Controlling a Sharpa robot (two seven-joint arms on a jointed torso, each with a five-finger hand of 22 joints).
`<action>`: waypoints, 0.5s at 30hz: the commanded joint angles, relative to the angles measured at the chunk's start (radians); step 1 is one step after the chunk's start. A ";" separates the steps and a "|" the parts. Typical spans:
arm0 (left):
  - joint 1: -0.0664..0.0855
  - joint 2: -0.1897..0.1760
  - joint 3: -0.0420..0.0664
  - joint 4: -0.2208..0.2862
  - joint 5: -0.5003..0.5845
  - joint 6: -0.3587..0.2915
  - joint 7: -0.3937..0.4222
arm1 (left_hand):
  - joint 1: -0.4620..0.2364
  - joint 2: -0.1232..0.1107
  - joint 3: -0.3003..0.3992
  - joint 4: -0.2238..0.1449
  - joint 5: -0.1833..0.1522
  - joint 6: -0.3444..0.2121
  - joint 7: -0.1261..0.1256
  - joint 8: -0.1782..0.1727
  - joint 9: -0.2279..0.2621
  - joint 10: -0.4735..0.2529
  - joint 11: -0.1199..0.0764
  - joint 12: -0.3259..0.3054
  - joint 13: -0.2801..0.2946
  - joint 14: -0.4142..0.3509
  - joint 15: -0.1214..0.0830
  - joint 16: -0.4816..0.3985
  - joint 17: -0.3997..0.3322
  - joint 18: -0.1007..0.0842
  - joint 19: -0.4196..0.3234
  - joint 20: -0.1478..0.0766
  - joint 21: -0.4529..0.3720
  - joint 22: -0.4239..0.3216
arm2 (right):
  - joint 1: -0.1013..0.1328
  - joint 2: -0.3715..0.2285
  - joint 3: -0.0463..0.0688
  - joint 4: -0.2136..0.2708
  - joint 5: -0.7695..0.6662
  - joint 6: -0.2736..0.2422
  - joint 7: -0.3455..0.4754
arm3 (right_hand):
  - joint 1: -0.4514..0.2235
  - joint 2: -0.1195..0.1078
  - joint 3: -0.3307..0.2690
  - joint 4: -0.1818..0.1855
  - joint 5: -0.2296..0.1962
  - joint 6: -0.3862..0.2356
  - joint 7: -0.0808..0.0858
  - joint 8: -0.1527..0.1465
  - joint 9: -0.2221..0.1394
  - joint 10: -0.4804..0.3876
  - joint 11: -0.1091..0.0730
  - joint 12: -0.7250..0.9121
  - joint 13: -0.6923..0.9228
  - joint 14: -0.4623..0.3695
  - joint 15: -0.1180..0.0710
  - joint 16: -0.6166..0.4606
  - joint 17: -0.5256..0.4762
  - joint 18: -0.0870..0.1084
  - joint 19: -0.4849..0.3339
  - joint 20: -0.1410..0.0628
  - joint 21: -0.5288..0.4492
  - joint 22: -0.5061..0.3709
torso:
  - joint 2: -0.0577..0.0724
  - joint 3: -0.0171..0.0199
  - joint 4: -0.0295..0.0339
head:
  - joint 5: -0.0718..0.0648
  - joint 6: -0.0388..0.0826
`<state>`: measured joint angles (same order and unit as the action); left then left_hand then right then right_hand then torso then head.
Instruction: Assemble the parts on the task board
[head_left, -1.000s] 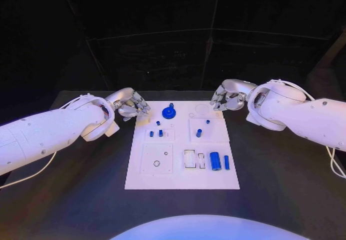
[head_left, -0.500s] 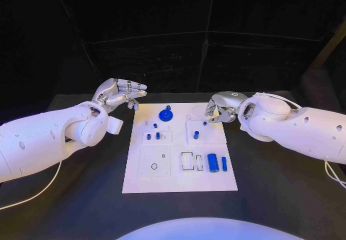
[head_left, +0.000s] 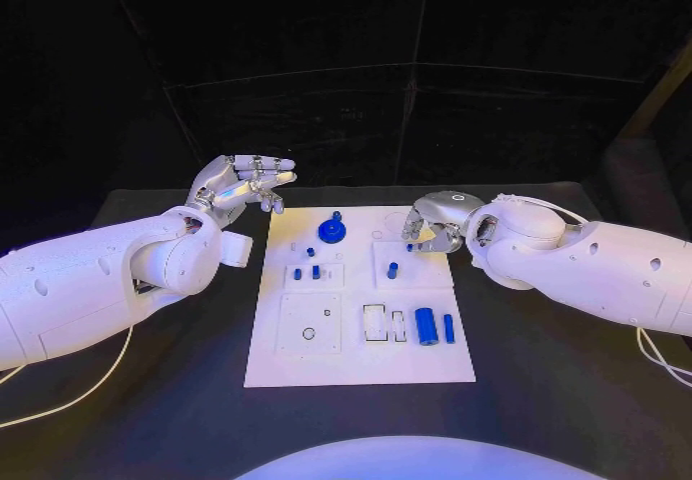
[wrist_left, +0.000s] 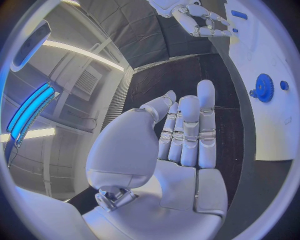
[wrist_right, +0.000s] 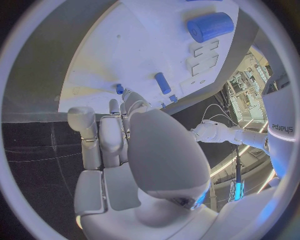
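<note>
Your left hand (head_left: 242, 182) hovered empty, fingers apart, off the task board (head_left: 361, 360) on the counter. Your right hand (head_left: 434, 222), fingers curled, held nothing above small peg (head_left: 392, 269): probably light, rigid, slippery; pinch its sides.

— What's in front of you besides the work?

— A flat matte black table (head_left: 548, 400), running from my near edge to the far one. Behind its far edge stands a black panelled backdrop (head_left: 346, 110) crossed by thin pale seams.

— Anything lying on the table?

— A thin white cable (head_left: 90, 385) curves across it at my near left. Another thin white cable (head_left: 649, 352) loops at the right edge.
</note>
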<state>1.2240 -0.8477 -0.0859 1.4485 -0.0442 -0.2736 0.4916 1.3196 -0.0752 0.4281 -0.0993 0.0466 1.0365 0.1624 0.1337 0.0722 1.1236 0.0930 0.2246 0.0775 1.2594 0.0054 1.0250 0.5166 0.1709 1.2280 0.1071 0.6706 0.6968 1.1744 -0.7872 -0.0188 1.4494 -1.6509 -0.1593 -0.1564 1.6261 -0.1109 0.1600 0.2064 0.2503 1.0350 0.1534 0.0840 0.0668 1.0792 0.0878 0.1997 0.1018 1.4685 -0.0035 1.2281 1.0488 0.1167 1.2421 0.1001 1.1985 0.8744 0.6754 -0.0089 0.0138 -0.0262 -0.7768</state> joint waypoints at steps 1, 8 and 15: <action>0.001 0.000 0.001 0.005 0.045 0.018 0.028 | -0.005 0.004 0.004 0.002 0.003 0.001 0.007 0.006 -0.001 -0.006 0.002 0.006 -0.001 -0.008 0.003 -0.004 -0.002 0.012 -0.009 -0.001 -0.005 -0.001 | -0.002 0.006 0.000 -0.010 -0.016 0.023 0.004 | -0.001 -0.008 0.013 -0.002 -0.005 -0.002 0.007 -0.006 -0.001 0.000 0.007 -0.006 -0.008 0.012 0.008 0.006 0.002 0.015 0.000 0.008 0.001 0.001 | 0.000 0.0006 -0.0004 | -0.001 -0.003; 0.000 0.000 0.001 0.006 0.047 0.021 0.026 | -0.005 0.003 0.003 0.002 0.003 0.001 0.007 0.007 -0.001 -0.006 0.003 0.007 -0.001 -0.010 0.003 -0.007 -0.007 0.012 -0.010 0.000 -0.007 -0.002 | -0.010 0.017 0.000 -0.023 -0.016 0.040 0.004 | -0.005 -0.012 0.045 -0.007 -0.007 0.005 0.009 -0.012 0.000 0.008 0.008 -0.009 -0.024 0.013 0.009 0.008 0.004 0.015 0.001 0.008 0.004 0.004 | 0.000 0.0008 -0.0018 | 0.000 -0.005; 0.000 0.000 0.000 0.006 0.047 0.026 0.024 | -0.006 0.003 0.002 0.003 0.003 0.001 0.007 0.007 -0.002 -0.007 0.003 0.008 -0.002 -0.014 0.003 -0.011 -0.013 0.012 -0.012 0.000 -0.009 -0.004 | -0.014 0.029 0.000 -0.037 -0.016 0.049 0.005 | -0.012 -0.011 0.088 -0.014 -0.023 0.023 0.008 -0.011 0.002 0.022 0.006 -0.011 -0.037 0.014 0.007 0.015 0.010 0.013 0.006 0.007 0.011 0.013 | 0.000 0.0002 -0.0005 | -0.004 -0.007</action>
<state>1.2231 -0.8478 -0.0860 1.4521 -0.0082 -0.2649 0.4987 1.3196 -0.0752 0.4281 -0.0994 0.0466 1.0365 0.1624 0.1337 0.0713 1.1236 0.0930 0.2284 0.0775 1.2540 0.0074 1.0194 0.5051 0.1704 1.2213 0.1069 0.6662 0.6944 1.1598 -0.7604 -0.0188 1.4153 -1.6586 -0.1283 -0.1564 1.6211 -0.1158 0.2431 0.1927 0.2311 1.0523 0.1620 0.0774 0.0679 1.0938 0.0948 0.1955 0.0665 1.4649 0.0001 1.2371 1.0577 0.1168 1.2456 0.1035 1.2043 0.8865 0.6754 -0.0081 0.0127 -0.0276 -0.7833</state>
